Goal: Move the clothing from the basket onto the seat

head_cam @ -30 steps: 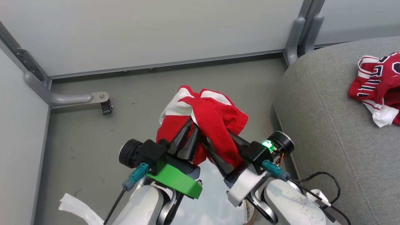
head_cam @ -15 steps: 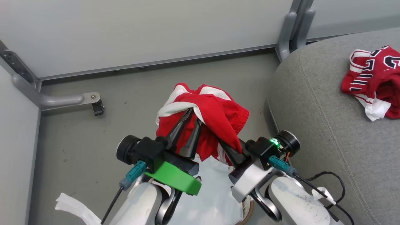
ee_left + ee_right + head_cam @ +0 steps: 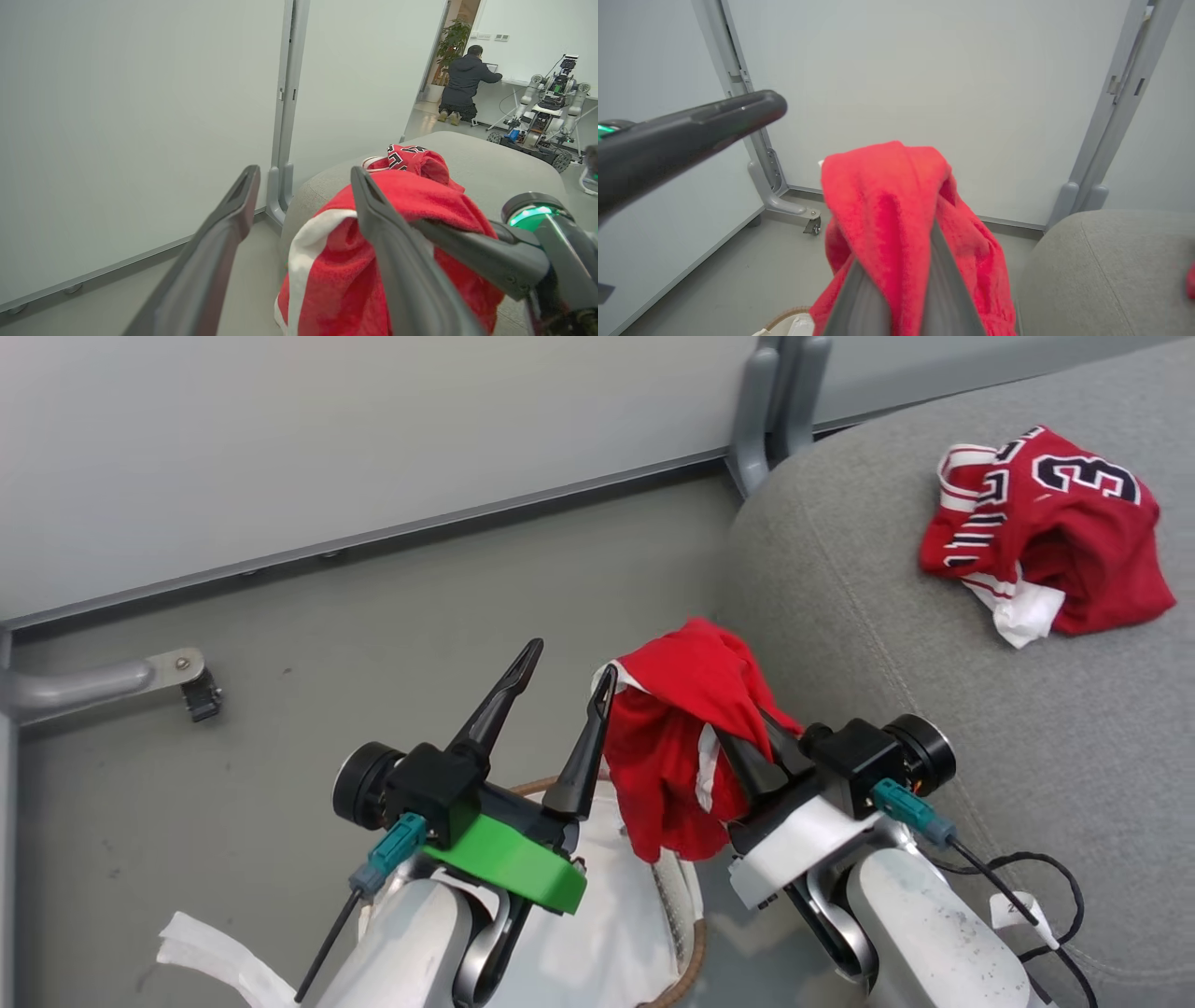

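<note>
A red garment with white trim (image 3: 681, 737) hangs from my right gripper (image 3: 747, 733), which is shut on it above the floor, just left of the seat's edge. My left gripper (image 3: 569, 663) stands open beside it, its right finger touching the cloth. Below both arms sits the basket (image 3: 693, 947) with its brown rim and white liner (image 3: 607, 933). A second red garment with a black-and-white numeral (image 3: 1055, 523) lies on the grey seat (image 3: 887, 644). In the right wrist view the cloth (image 3: 896, 200) drapes over my shut fingers (image 3: 941, 280). The left wrist view shows wide-apart fingers (image 3: 233, 210) next to the garment (image 3: 336, 280).
Pale partition walls close the back and left. A metal foot with a caster (image 3: 187, 686) stands on the grey floor. A white strip (image 3: 205, 943) lies at the lower left. A black cable (image 3: 1036, 887) trails on the seat. Far off, a person (image 3: 462, 84) kneels near another robot (image 3: 546, 102).
The left gripper opened and let go of the red garment; the right gripper shut on it and carries it toward the seat. The head camera turned right.
</note>
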